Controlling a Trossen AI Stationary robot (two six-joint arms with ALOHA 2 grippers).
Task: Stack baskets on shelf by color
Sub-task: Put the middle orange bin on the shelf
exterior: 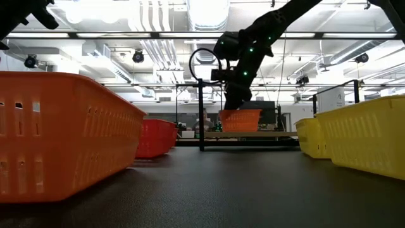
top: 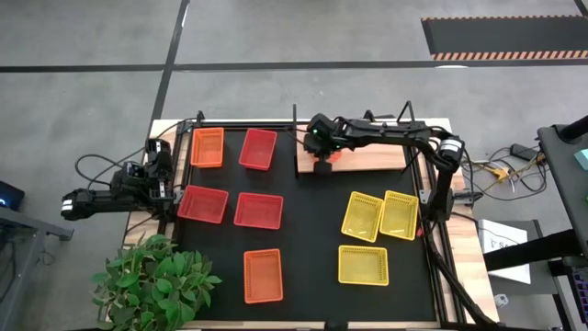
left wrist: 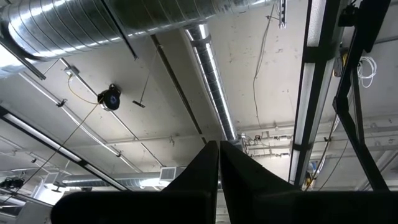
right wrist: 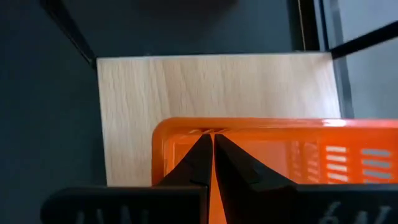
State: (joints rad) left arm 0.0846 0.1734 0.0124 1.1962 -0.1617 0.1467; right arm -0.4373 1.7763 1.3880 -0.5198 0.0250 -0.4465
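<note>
The right hand (right wrist: pixel 211 142) is closed, empty, inside an orange basket (right wrist: pixel 292 152) by its left wall, and the basket stands on the left end of the shelf (right wrist: pixel 217 87). To finish well, the basket should stay flat on the board, square to its edges and tucked toward that end, so the other colours have room beside it; the fingers should stay shut as they push it there, then lift straight up so the rim does not catch. I judge this the first basket to be placed.

The high view shows what no other does: three yellow baskets (top: pixel 364 216) grouped on the right of the table (top: pixel 303 294), reds (top: pixel 258 211) and oranges (top: pixel 263 275) spread over the left and middle, one orange basket on the shelf. It also shows the left hand (top: pixel 156 152) parked at the table's left edge; its wrist view looks up at the ceiling with the fingers pressed together, empty.

The low view shows the basket's height: it sits on the board. The right wrist view alone shows the shut fingertips inside the basket against its wall.
</note>
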